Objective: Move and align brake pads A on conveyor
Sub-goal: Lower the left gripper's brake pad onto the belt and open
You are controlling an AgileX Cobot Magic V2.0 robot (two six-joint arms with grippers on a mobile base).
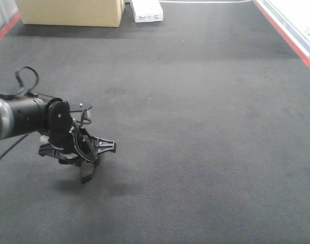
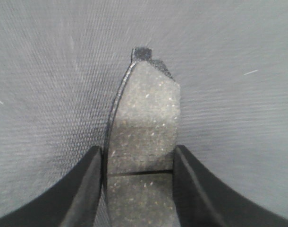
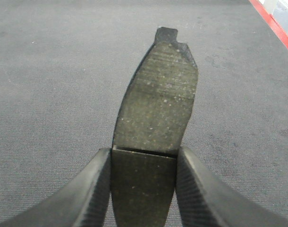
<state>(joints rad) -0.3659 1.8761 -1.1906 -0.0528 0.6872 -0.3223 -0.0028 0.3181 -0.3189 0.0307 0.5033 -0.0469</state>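
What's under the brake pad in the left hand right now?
Only dark conveyor belt shows around the brake pad gripped in the left hand; the front view shows just its shadow on the belt. The patch directly beneath the pad is covered.

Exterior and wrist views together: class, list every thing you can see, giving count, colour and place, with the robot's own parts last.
Conveyor: one, dark grey, fills the ground of all three views.
Red edge strips: two, red, along the belt's left and right borders.
Cardboard box: one, tan, far end, upper left of the exterior view.
White box: one, white, just right of the cardboard box.
Brake pads: two, grey-olive with dark backing, one held in each wrist view, the second on the right.
Left arm: one, black, lower left of the exterior view.
Left gripper: one, black, shut on a pad above the belt.
Right gripper: one, black, shut on the other pad; seen only in its own wrist view.
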